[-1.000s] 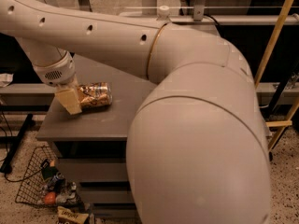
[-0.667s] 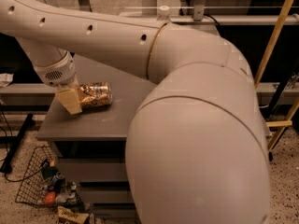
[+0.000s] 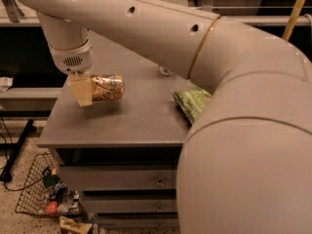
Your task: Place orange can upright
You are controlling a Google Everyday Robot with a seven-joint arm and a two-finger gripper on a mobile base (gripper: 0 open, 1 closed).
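The orange can (image 3: 108,87) lies on its side, shiny orange-gold with mottled print, over the left part of the grey cabinet top (image 3: 131,126). My gripper (image 3: 84,88) hangs down from the white wrist at the upper left and is shut on the can's left end. One cream finger (image 3: 80,90) shows in front of the can; the other is hidden behind it. A thin shadow lies under the can, which is lifted well clear of the surface.
A green snack bag (image 3: 191,102) lies at the right of the top, partly hidden by my arm. A clear bottle stands further back, mostly hidden by my arm. Drawers (image 3: 122,179) are below, and a wire basket (image 3: 41,199) with clutter stands on the floor at the left.
My arm has moved, and the green bag and more of the cabinet top now show. The gripper has closed on the can and lifted it, still on its side.
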